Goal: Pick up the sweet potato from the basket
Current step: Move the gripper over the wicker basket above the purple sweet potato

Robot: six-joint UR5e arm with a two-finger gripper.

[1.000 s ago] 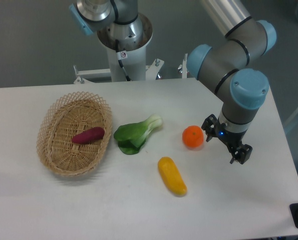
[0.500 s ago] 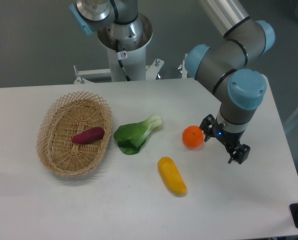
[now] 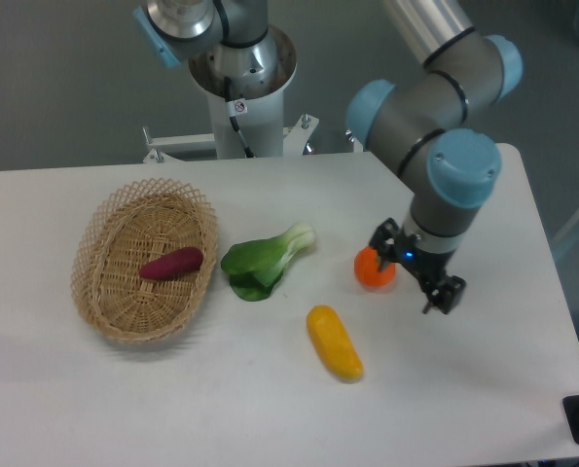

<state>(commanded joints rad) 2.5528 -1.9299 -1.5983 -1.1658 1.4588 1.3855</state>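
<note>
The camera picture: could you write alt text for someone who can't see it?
A robot arm's claw hangs over a white table beside an orange fruit, far from the wicker basket at left holding a purple sweet potato. Between them lie a leafy green vegetable and a yellow squash.

One fixed camera looks down from the front, set high. It frames the whole table at middling range. The claw sits right of centre, the arm's base up and to its left.

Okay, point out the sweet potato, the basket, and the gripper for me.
sweet potato (image 3: 171, 263), fixed camera view, middle of the reddish-purple tuber.
basket (image 3: 114, 329), fixed camera view, near part of the woven rim.
gripper (image 3: 414, 276), fixed camera view, midway between its fingertips, beside the orange fruit (image 3: 370, 271).
</note>
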